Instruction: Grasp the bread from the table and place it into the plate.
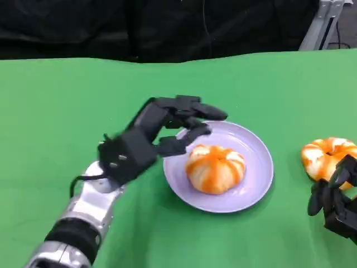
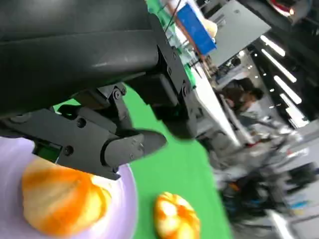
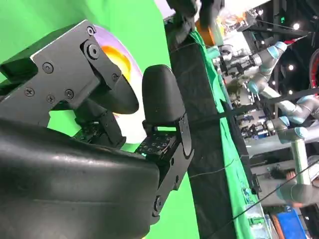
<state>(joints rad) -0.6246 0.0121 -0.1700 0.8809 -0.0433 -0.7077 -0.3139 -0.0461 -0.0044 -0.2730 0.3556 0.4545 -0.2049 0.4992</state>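
An orange-and-white striped bread (image 1: 215,168) lies on the lavender plate (image 1: 255,148), a little toward the plate's near left side, on the green table (image 1: 61,106). The left hand (image 1: 146,142) hovers over the plate's left rim with its fingers (image 1: 192,108) spread apart and stretched out above the far edge of the plate; they hold nothing, and the nearest fingertip sits just beside the bread's upper left, though contact cannot be told from the head view. In the left wrist view the same fingers (image 2: 117,144) reach out above the bread (image 2: 62,201) with a visible gap, and the plate (image 2: 127,209) shows beneath it. A second striped bread (image 1: 327,157) lies on the table well to the right of the plate, also seen in the left wrist view (image 2: 175,217). The right hand (image 1: 337,202) rests low at the table's near right, just in front of that second bread, its fingers loosely apart and gripping nothing; in the right wrist view its fingers (image 3: 162,97) stand separated, with the plate (image 3: 117,55) and green cloth beyond them
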